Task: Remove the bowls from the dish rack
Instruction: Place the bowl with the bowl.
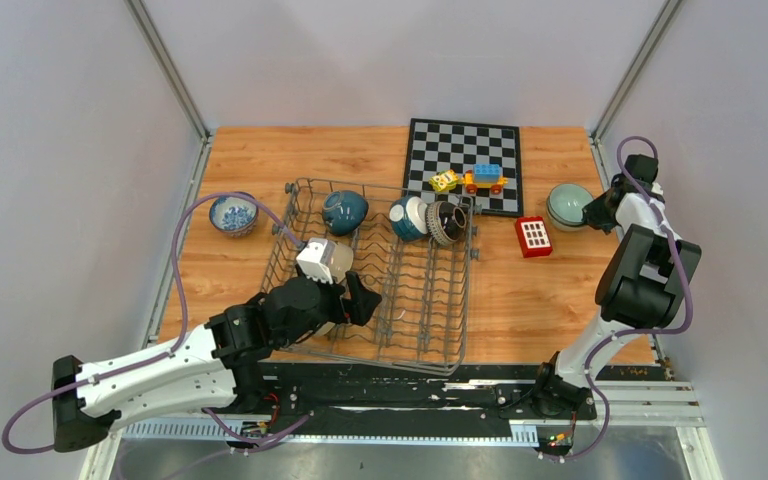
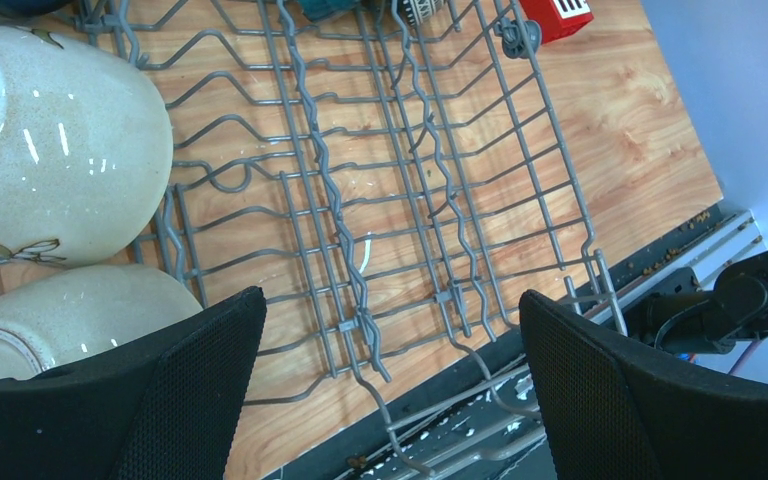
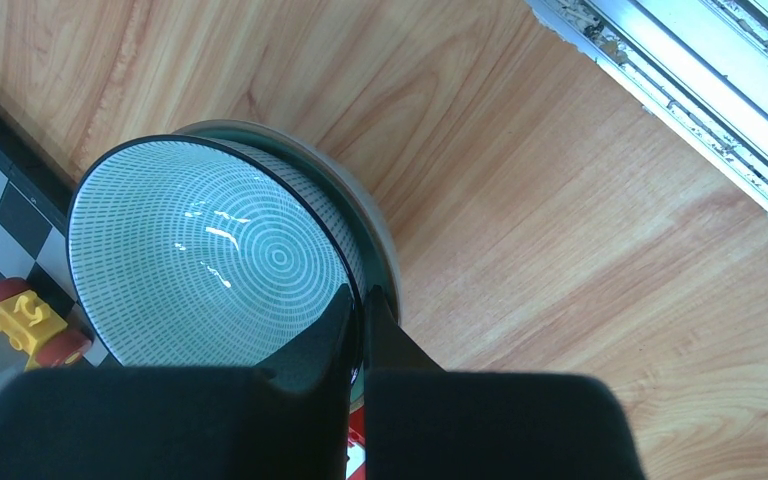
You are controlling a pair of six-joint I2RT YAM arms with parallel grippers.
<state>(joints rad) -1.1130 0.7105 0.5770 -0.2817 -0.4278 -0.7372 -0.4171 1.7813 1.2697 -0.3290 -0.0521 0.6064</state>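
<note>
Pale green bowl (image 3: pixel 210 255) tilted, near the table's far right, right of the chessboard (image 1: pixel 463 165); its rim is pinched between the clenched fingers of the right gripper (image 3: pixel 360 300); two beige bowls (image 2: pixel 60 150) sit in the dish rack (image 1: pixel 420 290), just outside one finger of the left gripper (image 2: pixel 390 300), jaws spread wide, nothing between them.

Layout relative to the dish rack (image 1: pixel 370 290). Inside, along its far side: three bowls (image 1: pixel 344 211). Inside, at its left: two more bowls (image 2: pixel 60 150). Left of it, on the table (image 1: pixel 550 310): a lone bowl (image 1: pixel 233 214). Behind its right corner: the chessboard (image 1: pixel 465 150), carrying toy blocks (image 1: pixel 472 179). Right of it: a single block (image 1: pixel 533 236), then a nested bowl (image 1: pixel 567 205) inside an outer bowl (image 3: pixel 372 240).
</note>
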